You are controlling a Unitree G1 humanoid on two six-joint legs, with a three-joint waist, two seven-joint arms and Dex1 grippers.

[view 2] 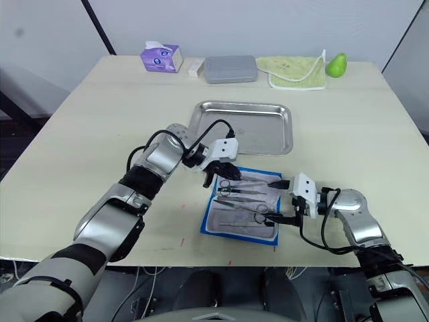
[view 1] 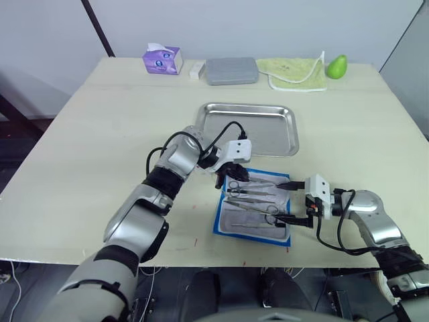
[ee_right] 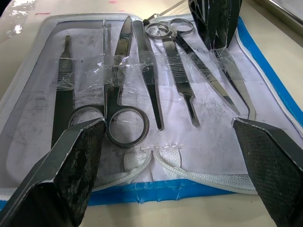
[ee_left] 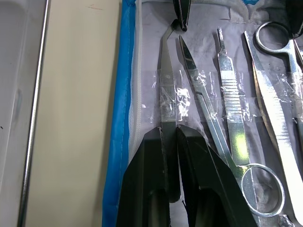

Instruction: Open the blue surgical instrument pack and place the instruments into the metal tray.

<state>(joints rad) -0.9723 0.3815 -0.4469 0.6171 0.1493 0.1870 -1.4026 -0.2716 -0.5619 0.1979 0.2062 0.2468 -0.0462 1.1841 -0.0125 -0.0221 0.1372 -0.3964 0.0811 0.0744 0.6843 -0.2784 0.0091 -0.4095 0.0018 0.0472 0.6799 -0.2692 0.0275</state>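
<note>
The blue surgical instrument pack (view 1: 218, 216) lies open near the table's front edge, its grey lining up. Several silvery instruments rest in it under clear straps, among them scissors (ee_right: 124, 118), straight tweezers (ee_right: 150, 80) and a scalpel handle (ee_right: 64, 94). My left gripper (view 1: 226, 176) is at the pack's far end, shut on the curved tweezers (ee_left: 166, 85), whose handle runs between its fingers (ee_left: 147, 179). At the pack's right edge my right gripper (view 1: 278, 201) stands open, its fingers (ee_right: 75, 156) spread wide over the rim. The metal tray (view 1: 268, 134) sits just beyond the pack with nothing in it.
Along the table's far edge stand a purple tissue box (view 1: 162, 59), a small white block (view 1: 196, 70), a grey rectangular case (view 1: 231, 70), a green cloth (view 1: 295, 72) and a green pear-shaped object (view 1: 336, 66).
</note>
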